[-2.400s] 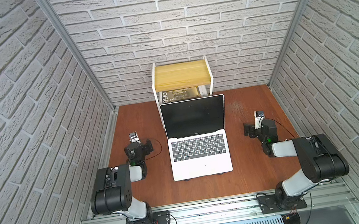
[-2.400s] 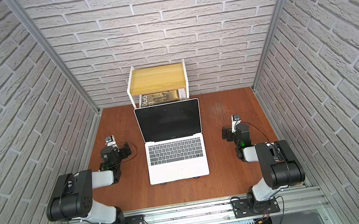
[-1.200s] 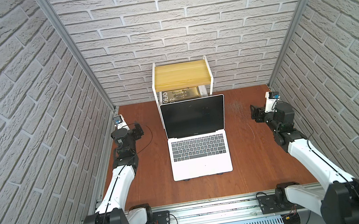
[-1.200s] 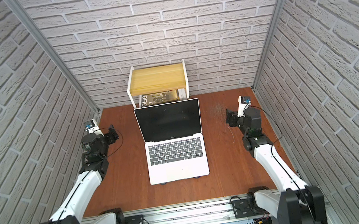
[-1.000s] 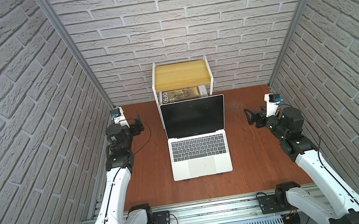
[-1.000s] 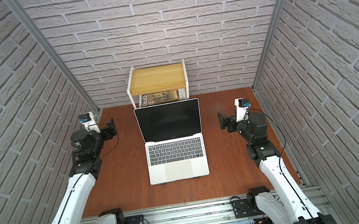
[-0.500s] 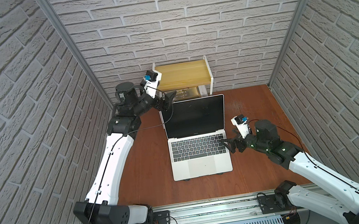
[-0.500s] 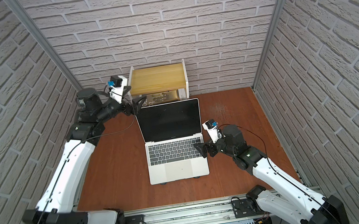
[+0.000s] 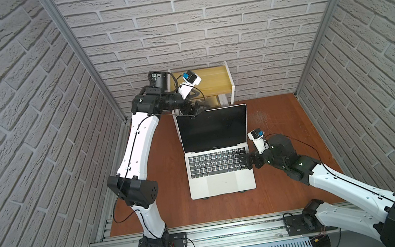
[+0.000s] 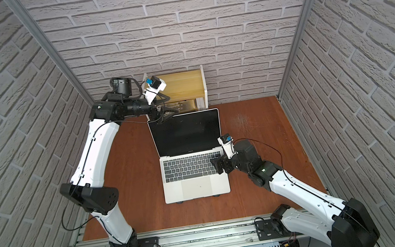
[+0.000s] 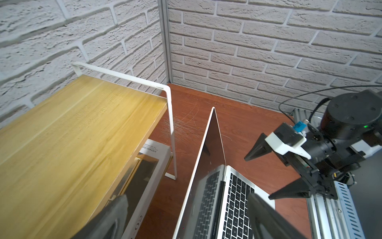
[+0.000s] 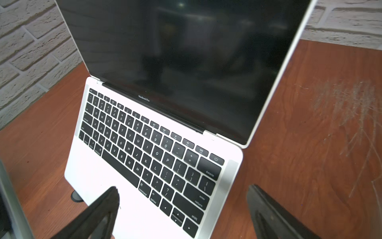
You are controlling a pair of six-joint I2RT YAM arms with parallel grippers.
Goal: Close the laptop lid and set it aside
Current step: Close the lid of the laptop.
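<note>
The silver-white laptop (image 9: 223,183) sits open mid-table, its dark keyboard (image 12: 144,144) facing the front. The laptop lid (image 9: 213,129) stands upright with its black screen (image 12: 186,51) toward me. My left gripper (image 9: 193,110) is open at the lid's top left corner. In the left wrist view the lid's thin edge (image 11: 210,149) runs between the left gripper's (image 11: 187,196) two fingers. My right gripper (image 9: 246,162) hovers open over the keyboard's right edge, the right gripper (image 12: 182,188) spanning the arrow keys, holding nothing.
A white-framed shelf with a yellow wooden top (image 9: 211,81) stands against the back wall just behind the lid, with a white box (image 11: 148,171) under it. Brick walls close in three sides. Bare brown table (image 9: 279,122) lies on both sides of the laptop.
Both arms swung in from the table's sides: the left rose to the lid's top left corner, the right reached the keyboard's right edge. The laptop has not moved.
</note>
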